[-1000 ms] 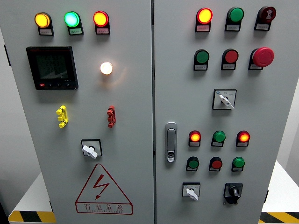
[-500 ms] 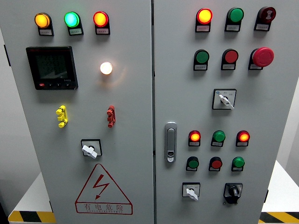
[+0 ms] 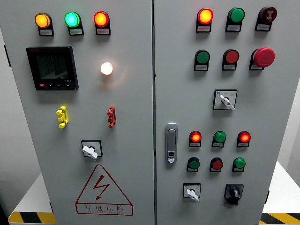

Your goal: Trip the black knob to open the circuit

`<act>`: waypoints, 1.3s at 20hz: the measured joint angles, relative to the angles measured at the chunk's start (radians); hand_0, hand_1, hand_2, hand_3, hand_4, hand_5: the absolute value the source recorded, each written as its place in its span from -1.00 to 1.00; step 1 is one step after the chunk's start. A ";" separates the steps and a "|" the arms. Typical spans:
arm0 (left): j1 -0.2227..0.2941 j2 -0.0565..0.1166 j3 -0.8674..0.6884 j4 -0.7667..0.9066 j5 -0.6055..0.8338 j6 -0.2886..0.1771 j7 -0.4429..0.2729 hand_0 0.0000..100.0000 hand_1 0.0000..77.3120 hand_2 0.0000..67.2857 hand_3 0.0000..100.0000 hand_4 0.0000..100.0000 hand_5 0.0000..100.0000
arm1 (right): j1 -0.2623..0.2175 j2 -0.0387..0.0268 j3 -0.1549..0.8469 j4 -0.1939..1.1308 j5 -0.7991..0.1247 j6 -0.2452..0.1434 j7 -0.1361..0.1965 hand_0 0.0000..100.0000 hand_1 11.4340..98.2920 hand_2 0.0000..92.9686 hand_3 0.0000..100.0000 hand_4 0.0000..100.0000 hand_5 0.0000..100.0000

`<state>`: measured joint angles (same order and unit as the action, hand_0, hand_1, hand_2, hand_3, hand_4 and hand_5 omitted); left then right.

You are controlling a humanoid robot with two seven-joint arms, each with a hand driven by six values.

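Black knob [image 3: 233, 192] sits at the lower right of the cabinet's right door [image 3: 276, 112], unchanged from a second ago. No hand is visible, so finger state is unknown; the task is not started.

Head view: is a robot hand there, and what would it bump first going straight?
No hand shows, so its line cannot be told. Nothing seems to block the black rotary knob low on the grey metal cabinet's right door.
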<state>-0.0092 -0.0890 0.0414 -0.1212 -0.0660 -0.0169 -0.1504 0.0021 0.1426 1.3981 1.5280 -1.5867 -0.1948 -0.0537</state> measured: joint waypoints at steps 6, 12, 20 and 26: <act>0.000 0.000 0.000 0.000 0.000 0.000 0.000 -1.00 -0.92 -0.62 -0.57 -0.87 -0.97 | 0.031 0.0001 -0.014 0.005 -0.021 0.002 -0.014 1.00 0.65 -0.90 0.85 1.00 1.00; 0.000 0.000 0.000 0.000 0.000 0.000 0.000 -1.00 -0.92 -0.62 -0.57 -0.87 -0.97 | 0.073 0.0001 -0.013 -0.003 -0.021 0.003 -0.033 0.87 0.93 -0.87 0.85 0.94 1.00; 0.000 -0.001 0.000 0.000 0.000 0.000 0.000 -1.00 -0.92 -0.62 -0.57 -0.87 -0.97 | 0.104 -0.0012 -0.011 -0.002 0.012 0.001 -0.089 0.77 0.99 -0.84 0.91 0.96 1.00; 0.000 0.000 0.000 0.000 0.000 0.000 0.000 -1.00 -0.92 -0.62 -0.57 -0.87 -0.97 | 0.148 0.0000 -0.012 0.000 0.059 0.001 -0.126 0.81 1.00 -0.84 0.93 0.97 1.00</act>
<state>-0.0092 -0.0894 0.0414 -0.1212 -0.0660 -0.0169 -0.1503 0.1500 0.1426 1.3865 1.5282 -1.5273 -0.1939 -0.1798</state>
